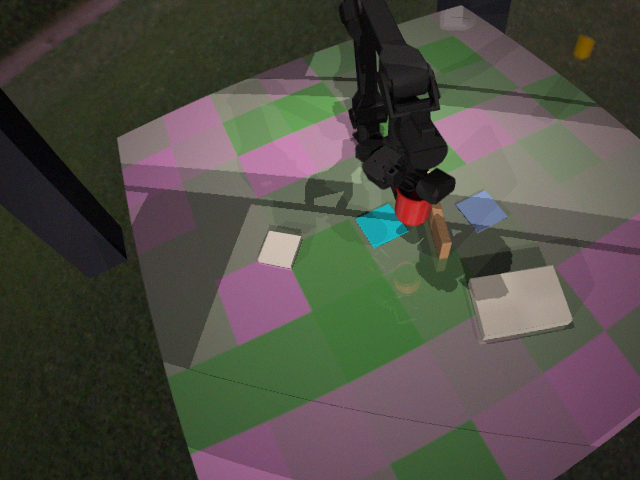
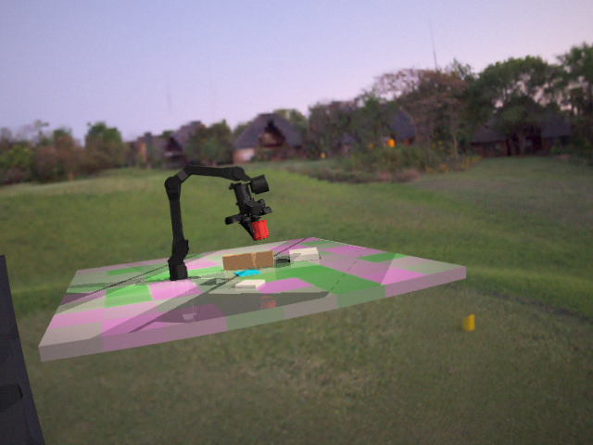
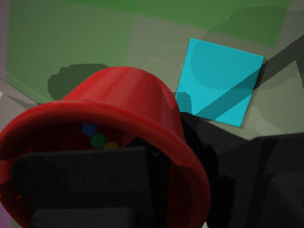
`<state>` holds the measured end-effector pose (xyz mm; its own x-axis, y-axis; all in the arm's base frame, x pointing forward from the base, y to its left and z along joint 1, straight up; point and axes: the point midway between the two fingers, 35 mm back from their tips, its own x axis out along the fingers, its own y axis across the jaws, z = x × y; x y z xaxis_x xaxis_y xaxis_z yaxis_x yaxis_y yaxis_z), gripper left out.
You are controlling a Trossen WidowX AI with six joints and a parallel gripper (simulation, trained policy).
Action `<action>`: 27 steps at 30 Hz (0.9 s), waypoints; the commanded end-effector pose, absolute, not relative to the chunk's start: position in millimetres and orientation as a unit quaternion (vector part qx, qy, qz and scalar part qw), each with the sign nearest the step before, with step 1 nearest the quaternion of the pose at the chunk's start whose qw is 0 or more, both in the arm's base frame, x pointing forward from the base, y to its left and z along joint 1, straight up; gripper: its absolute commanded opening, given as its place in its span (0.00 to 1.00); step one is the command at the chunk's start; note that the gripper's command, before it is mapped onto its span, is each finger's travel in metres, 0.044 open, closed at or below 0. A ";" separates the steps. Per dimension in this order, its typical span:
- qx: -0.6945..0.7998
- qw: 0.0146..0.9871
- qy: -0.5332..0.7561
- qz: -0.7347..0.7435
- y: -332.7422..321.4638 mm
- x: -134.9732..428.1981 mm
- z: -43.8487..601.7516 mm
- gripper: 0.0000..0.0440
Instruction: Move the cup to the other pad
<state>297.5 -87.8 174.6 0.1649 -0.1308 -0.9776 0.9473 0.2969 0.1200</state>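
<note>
My gripper (image 1: pixel 409 190) (image 2: pixel 253 223) (image 3: pixel 173 121) is shut on the wall of the red cup (image 1: pixel 412 210) (image 2: pixel 260 230) (image 3: pixel 128 87), one finger inside it. The cup hangs high above the table, leaning slightly. In the wrist view, a blue marble (image 3: pixel 89 129), a green marble (image 3: pixel 98 140) and part of a yellow marble (image 3: pixel 110 145) show inside; the finger hides the rest. The cyan pad (image 1: pixel 378 229) (image 2: pixel 247 273) (image 3: pixel 218 81) is bare, to the cup's left in the top view. The blue pad (image 1: pixel 481 210) is bare, on the other side of the wooden barrier (image 1: pixel 440 235) (image 2: pixel 247 260).
The barrier stands upright between the pads, and the cup appears above its cyan-pad side. A small white block (image 1: pixel 279 249) (image 2: pixel 249 284) lies beyond the cyan pad. A large white block (image 1: pixel 521 303) (image 2: pixel 304 254) lies past the barrier's far end.
</note>
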 end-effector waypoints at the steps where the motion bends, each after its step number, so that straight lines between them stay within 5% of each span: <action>1: 0.421 0.642 0.478 -0.427 -97.2 293.1 172.2 0.00; 27: 0.439 0.622 0.468 -0.449 -110.9 264.2 108.5 0.00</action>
<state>268.6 -111.4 113.3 0.1472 -0.1459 -0.9783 0.9701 0.2140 0.1141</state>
